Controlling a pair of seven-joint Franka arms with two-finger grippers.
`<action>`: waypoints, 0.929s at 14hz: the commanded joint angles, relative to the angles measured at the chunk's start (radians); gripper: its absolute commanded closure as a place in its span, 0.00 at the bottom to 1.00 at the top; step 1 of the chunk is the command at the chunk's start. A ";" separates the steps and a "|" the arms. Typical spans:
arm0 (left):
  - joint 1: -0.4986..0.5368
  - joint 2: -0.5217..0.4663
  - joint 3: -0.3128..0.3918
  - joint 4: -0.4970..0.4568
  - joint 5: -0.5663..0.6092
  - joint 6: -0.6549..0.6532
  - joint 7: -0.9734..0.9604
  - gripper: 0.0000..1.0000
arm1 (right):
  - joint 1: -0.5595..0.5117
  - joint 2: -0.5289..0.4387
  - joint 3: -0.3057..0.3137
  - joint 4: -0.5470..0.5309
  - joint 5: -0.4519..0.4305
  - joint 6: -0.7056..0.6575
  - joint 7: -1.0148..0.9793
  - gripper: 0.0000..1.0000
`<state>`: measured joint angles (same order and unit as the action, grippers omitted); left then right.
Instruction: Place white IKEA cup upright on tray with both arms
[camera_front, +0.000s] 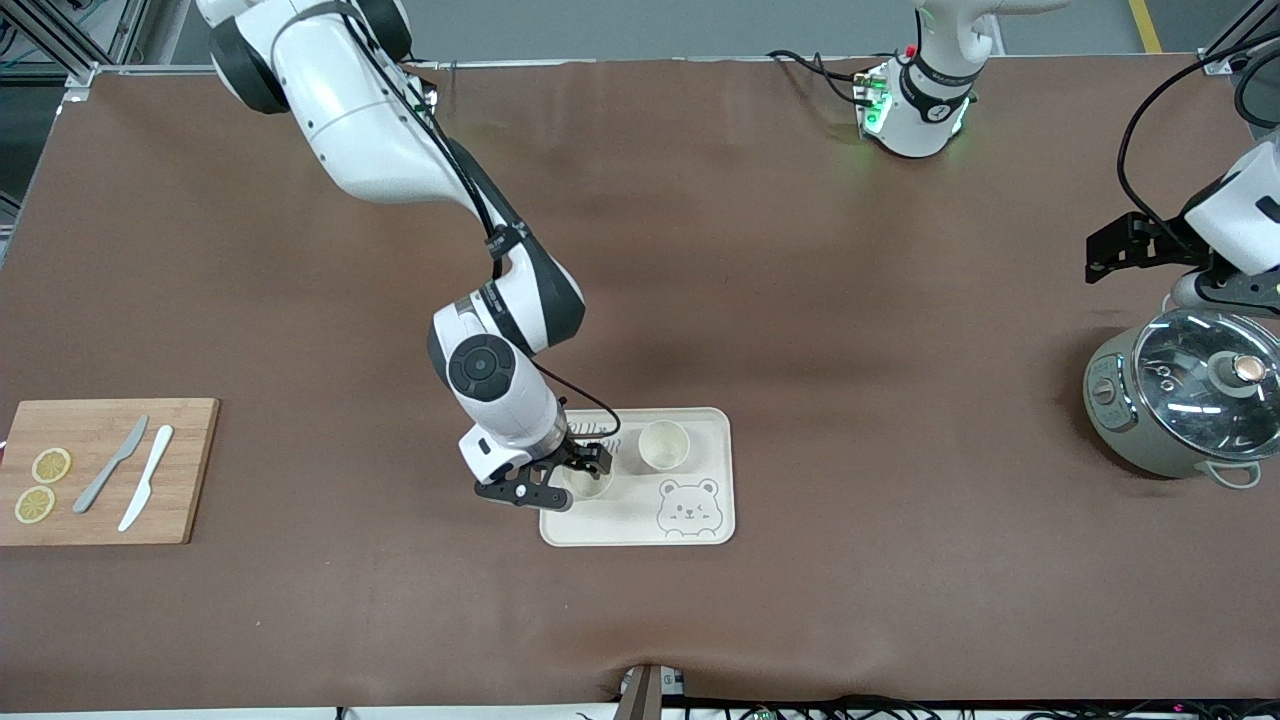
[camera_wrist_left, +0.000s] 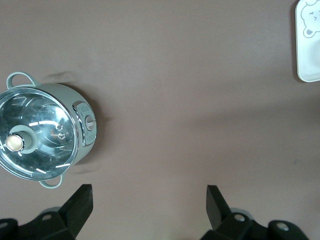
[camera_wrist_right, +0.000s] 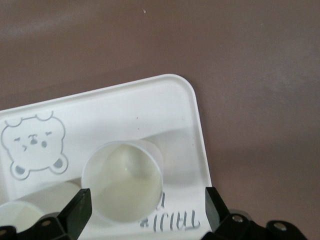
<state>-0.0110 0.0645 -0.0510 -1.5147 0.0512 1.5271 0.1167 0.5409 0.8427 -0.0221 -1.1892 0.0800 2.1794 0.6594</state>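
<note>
Right arm letting go of a white cup on the tray

The right end effector hangs over the tray, fingers spread wide on either side of a white cup that stands upright near the tray's lettering; nothing is pinched. A second white cup stands upright just beside it, toward the left arm's end. To finish well, I judge the right arm should rise straight up, so neither finger clips the rim or nudges the neighbouring cup. The left end effector waits with fingers spread over bare table by the lidded pot, holding nothing.
</note>
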 joint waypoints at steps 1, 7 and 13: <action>-0.001 -0.006 -0.004 -0.007 0.015 0.011 -0.017 0.00 | 0.004 -0.166 0.002 -0.032 -0.003 -0.174 0.009 0.00; -0.006 -0.006 -0.006 -0.007 0.016 0.011 -0.034 0.00 | -0.010 -0.627 -0.002 -0.154 -0.011 -0.630 -0.026 0.00; -0.004 0.000 -0.007 -0.007 0.016 0.015 -0.034 0.00 | -0.208 -0.991 -0.006 -0.490 -0.157 -0.687 -0.332 0.00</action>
<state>-0.0138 0.0662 -0.0527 -1.5192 0.0512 1.5323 0.0975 0.4068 -0.0272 -0.0397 -1.4960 -0.0305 1.4388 0.4226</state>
